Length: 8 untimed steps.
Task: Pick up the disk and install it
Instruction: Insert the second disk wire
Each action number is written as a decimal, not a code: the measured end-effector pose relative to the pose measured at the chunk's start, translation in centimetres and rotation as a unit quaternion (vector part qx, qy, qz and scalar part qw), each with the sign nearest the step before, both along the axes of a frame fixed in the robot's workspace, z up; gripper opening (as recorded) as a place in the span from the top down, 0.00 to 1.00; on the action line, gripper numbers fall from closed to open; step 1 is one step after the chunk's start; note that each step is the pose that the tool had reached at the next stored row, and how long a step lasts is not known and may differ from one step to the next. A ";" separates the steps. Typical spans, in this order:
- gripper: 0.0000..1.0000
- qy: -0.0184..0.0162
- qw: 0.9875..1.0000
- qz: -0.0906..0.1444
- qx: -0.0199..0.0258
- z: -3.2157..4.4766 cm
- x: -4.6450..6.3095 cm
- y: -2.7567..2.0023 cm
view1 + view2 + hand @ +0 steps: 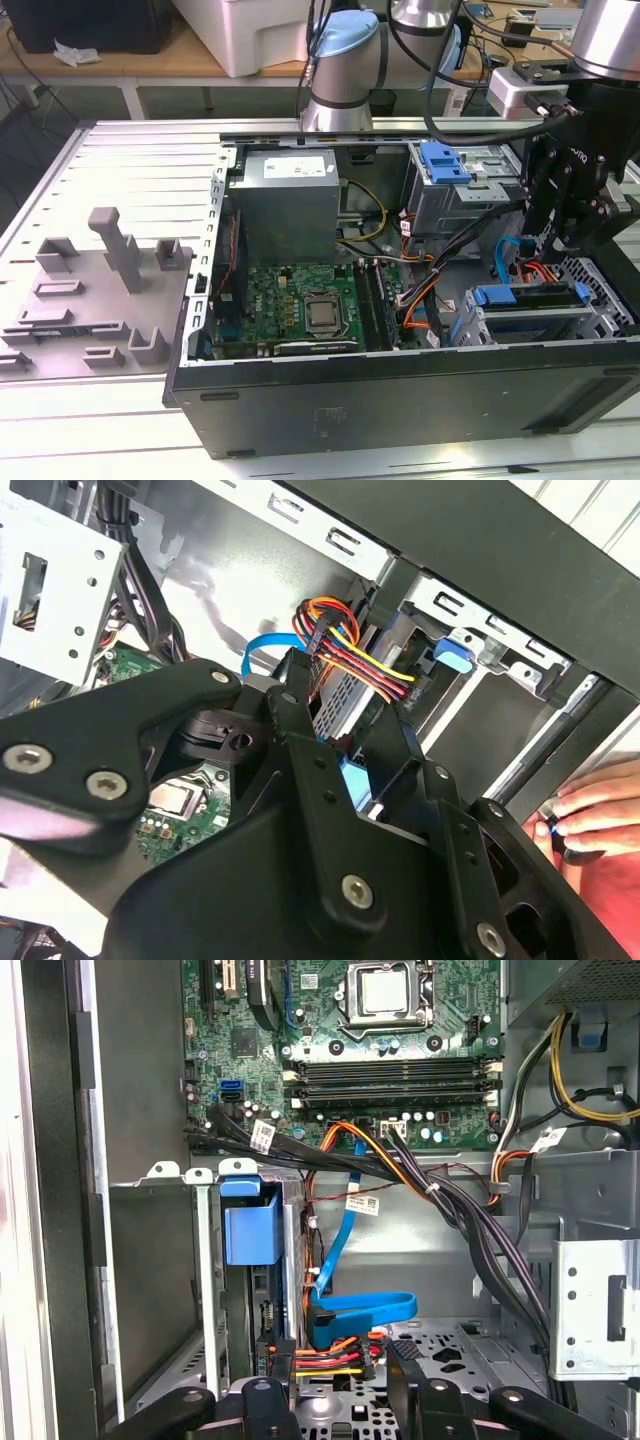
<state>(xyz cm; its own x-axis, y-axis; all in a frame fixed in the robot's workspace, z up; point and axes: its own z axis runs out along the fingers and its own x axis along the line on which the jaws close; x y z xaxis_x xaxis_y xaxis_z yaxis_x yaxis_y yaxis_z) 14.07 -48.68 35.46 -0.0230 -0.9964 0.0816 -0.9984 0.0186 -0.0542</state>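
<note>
Arm hangs upright over disk bay.

The exterior view looks down from the front, a little far, on the open computer case. The first wrist view faces straight down into the case, near the motherboard. The second wrist view sits very near the gripper, looking slanted past it. All three views share the motherboard.
</note>
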 end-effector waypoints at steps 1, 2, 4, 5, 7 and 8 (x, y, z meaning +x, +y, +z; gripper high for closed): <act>0.51 0.000 1.000 0.000 -0.001 0.01 0.0 0.03; 0.51 0.000 1.000 0.000 -0.004 0.03 0.0 0.11; 0.51 0.001 1.000 0.000 -0.008 0.07 0.0 0.34; 0.51 0.001 1.000 0.000 -0.011 0.14 0.0 0.57; 0.51 0.002 1.000 0.000 -0.016 0.28 0.0 0.99; 0.51 0.002 1.000 0.000 -0.019 0.36 0.0 1.20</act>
<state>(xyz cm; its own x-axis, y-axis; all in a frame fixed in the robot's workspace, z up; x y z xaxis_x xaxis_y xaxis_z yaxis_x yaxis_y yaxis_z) 14.07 -47.47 35.82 -0.0226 -0.9925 0.1202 -0.9986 0.0166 -0.0508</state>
